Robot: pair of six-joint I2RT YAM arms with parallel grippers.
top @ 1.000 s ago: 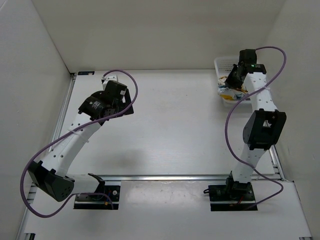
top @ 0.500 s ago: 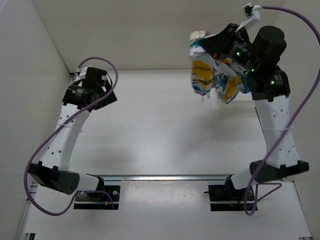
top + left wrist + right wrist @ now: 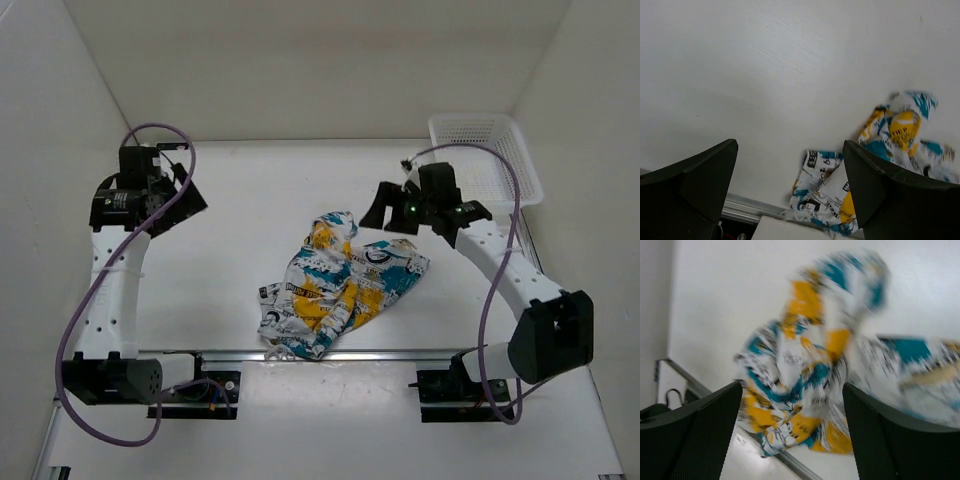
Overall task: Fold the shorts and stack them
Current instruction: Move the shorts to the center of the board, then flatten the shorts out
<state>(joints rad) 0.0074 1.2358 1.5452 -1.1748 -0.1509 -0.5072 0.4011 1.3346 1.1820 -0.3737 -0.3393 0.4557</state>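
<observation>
**Ana:** Where are the shorts (image 3: 340, 285)?

**Ben:** On the white counter (image 3: 250, 200), in a crumpled heap roughly midway between the two arms. They are not folded. The teal, yellow-orange and black print faces up in bunched ridges. The near end of the heap reaches the metal rail (image 3: 240, 353) at the counter's near edge.

**Ana:** Is either arm holding them?

**Ben:** No. The right pincer (image 3: 388, 218) hovers well above the far right end of the heap with its fingers spread, grasping nothing. In its wrist view the two dark fingers stand wide apart. The shorts (image 3: 805, 385) show beyond them, blurred.

**Ana:** Does it touch the cloth?

**Ben:** No — it is open in the air, well above the fabric.

**Ana:** And the left one?

**Ben:** The left pincer (image 3: 190, 205) is over by the left wall, well apart from the heap, and it is also wide open with nothing in it. Its wrist camera looks across bare counter between the fingers, with the shorts (image 3: 902, 122) off to the right of that view.

**Ana:** The basket?

**Ben:** The white mesh basket (image 3: 470, 118) sits in the far right corner — behind the right arm, well clear of the shorts.
</observation>
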